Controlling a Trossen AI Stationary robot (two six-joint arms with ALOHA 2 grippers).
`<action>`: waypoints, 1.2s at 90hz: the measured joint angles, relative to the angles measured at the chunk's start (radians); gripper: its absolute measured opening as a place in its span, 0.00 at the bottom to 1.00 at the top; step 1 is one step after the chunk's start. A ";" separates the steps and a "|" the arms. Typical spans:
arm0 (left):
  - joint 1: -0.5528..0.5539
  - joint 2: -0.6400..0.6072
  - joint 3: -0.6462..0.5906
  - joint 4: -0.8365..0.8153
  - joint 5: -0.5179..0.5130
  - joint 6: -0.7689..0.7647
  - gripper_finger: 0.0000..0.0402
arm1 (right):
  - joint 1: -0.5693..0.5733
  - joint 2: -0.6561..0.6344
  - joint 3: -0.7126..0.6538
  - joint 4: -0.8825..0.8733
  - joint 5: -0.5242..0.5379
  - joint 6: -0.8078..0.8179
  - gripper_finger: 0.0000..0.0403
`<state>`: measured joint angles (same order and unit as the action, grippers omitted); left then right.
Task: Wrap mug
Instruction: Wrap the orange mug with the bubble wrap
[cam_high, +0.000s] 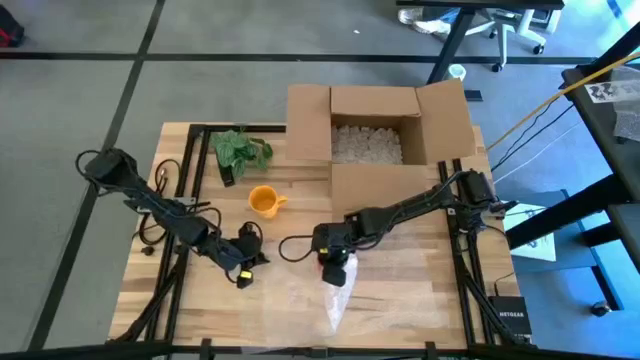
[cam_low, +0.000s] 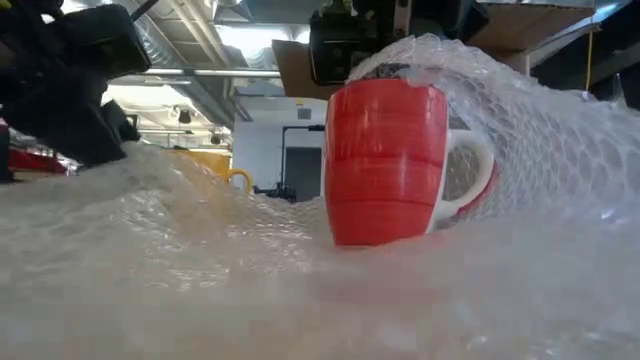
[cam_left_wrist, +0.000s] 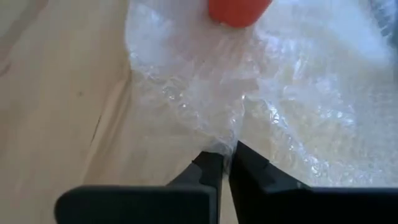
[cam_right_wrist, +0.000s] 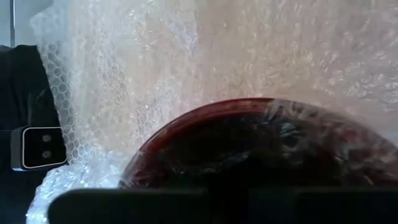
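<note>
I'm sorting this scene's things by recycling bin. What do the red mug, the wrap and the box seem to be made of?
Red mug: probably glazed ceramic, glossy with highlights. Wrap: clear plastic bubble wrap, its air cells visible. Box: brown matte cardboard with open flaps.

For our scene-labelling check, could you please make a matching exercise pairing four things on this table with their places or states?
Things:
1. red ceramic mug
2. small orange mug
3. open cardboard box
4. left gripper

Places or states:
A. holds white packing peanuts
B. pinching the edge of the clear bubble wrap
C. upright on the bubble wrap, partly draped by it
D. bare on the wooden table, beside the green leaves

Pairs: 1-C, 2-D, 3-A, 4-B
</note>
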<state>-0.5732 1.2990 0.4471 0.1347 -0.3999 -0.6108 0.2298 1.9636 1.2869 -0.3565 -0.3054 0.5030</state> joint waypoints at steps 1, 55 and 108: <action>0.000 0.000 0.001 0.003 -0.001 0.006 0.00 | 0.000 0.000 0.000 0.000 0.000 0.000 0.00; 0.045 -0.001 0.173 0.034 -0.003 0.339 0.00 | 0.000 0.000 0.000 0.011 0.008 -0.003 0.00; 0.150 -0.001 0.208 0.156 0.151 0.510 0.00 | -0.001 0.002 0.000 0.062 0.007 -0.005 0.00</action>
<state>-0.4236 1.2977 0.6548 0.2912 -0.2487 -0.1013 0.2287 1.9656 1.2870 -0.2941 -0.2981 0.4980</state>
